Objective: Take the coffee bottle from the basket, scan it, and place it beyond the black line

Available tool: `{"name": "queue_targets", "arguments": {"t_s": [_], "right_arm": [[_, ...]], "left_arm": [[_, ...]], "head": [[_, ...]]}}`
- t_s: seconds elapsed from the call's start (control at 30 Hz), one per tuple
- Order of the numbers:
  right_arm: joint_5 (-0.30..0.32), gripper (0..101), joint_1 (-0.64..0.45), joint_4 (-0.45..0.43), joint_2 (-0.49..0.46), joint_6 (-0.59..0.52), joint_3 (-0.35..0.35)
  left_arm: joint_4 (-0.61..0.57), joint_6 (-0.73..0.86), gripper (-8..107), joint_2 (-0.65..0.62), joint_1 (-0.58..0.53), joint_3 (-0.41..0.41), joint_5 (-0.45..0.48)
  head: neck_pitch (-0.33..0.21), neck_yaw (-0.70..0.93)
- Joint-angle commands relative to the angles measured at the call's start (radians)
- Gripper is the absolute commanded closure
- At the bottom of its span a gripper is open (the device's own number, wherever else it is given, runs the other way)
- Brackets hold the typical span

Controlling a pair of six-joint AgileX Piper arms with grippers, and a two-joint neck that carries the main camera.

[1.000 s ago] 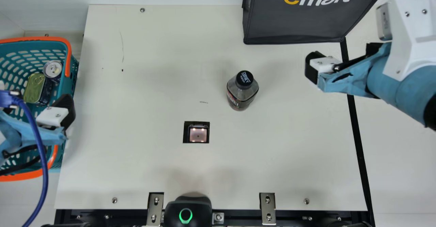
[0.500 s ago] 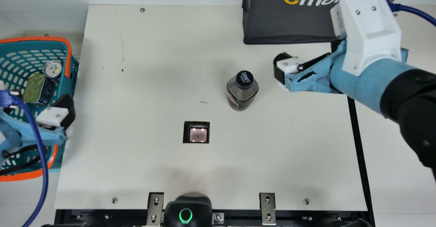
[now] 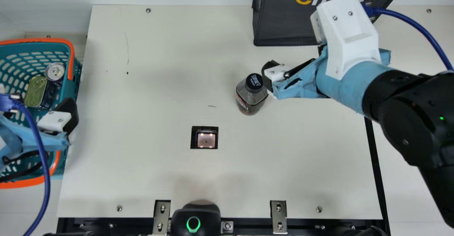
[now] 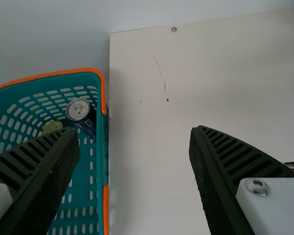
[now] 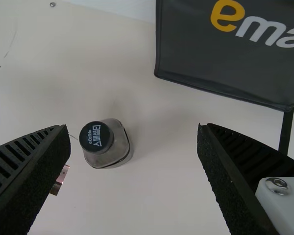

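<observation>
The coffee bottle [image 3: 248, 99], with a black cap, stands upright on the table right of and behind the scanner window [image 3: 206, 140]. My right gripper [image 3: 271, 78] is over the table at the bottle's right side. In the right wrist view its fingers are wide apart, my right gripper [image 5: 132, 171] open, with the bottle [image 5: 108, 144] below and between them. At the left, my left gripper [image 3: 69, 117] hangs over the right rim of the basket [image 3: 72, 66]; in the left wrist view my left gripper [image 4: 134, 171] is open and holds nothing. The black line [image 3: 374, 158] runs down the right side.
Cans [image 3: 55, 72] lie in the basket. A dark bag [image 3: 283, 27] stands at the back right. At the front edge are a black device with a green ring [image 3: 198, 218] and metal brackets [image 3: 278, 216]. A blue cable [image 3: 40, 151] hangs by the left arm.
My right arm has swung left from near the black line to the bottle's right side. The bottle and my left arm have stayed still.
</observation>
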Motion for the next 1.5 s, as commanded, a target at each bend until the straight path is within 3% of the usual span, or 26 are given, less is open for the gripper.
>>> {"name": "queue_targets", "arguments": {"t_s": [0.0,1.47], "right_arm": [[-0.005,10,0.005,-0.001,0.004,0.001,0.006],[-0.107,10,0.141,0.007,0.151,0.051,0.093]], "left_arm": [[0.0,0.0,9,0.0,0.0,0.0,0.0],[0.0,0.0,9,0.0,0.0,0.0,0.0]], "head": [[-0.027,0.003],[-0.027,0.003]]}}
